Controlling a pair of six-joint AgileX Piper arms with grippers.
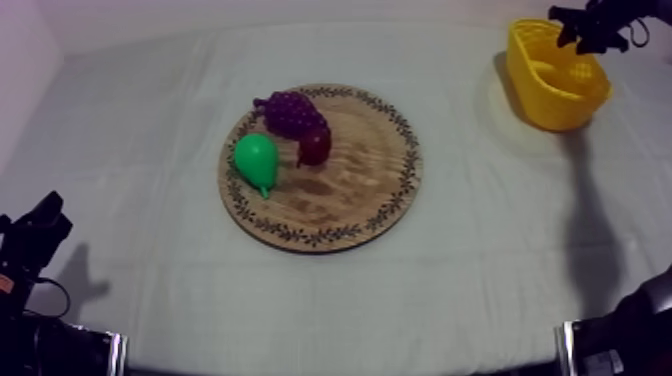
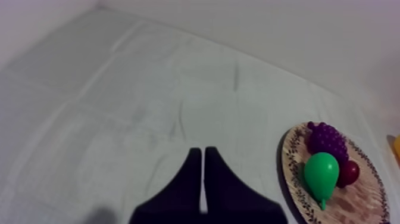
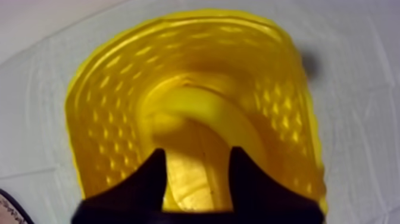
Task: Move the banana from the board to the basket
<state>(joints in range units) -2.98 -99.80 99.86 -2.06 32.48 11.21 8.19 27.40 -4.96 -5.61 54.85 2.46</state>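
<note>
The banana (image 3: 221,118) lies curved on the floor of the yellow basket (image 3: 95,113). My right gripper (image 3: 196,159) hangs just over the basket's opening, fingers apart and holding nothing. From above, that gripper (image 1: 590,25) is over the far end of the basket (image 1: 522,62) at the table's back right, with the banana (image 1: 560,72) a yellow shape inside. My left gripper (image 2: 203,156) is shut on nothing, its fingers a narrow wedge over bare cloth, and it rests low at the left (image 1: 40,225).
The round wooden board (image 1: 370,190) sits mid-table with a bunch of grapes (image 1: 292,112), a green pear (image 1: 257,158) and a small red fruit (image 1: 315,146) on its left half. The left wrist view shows the board (image 2: 357,205) beyond the left gripper.
</note>
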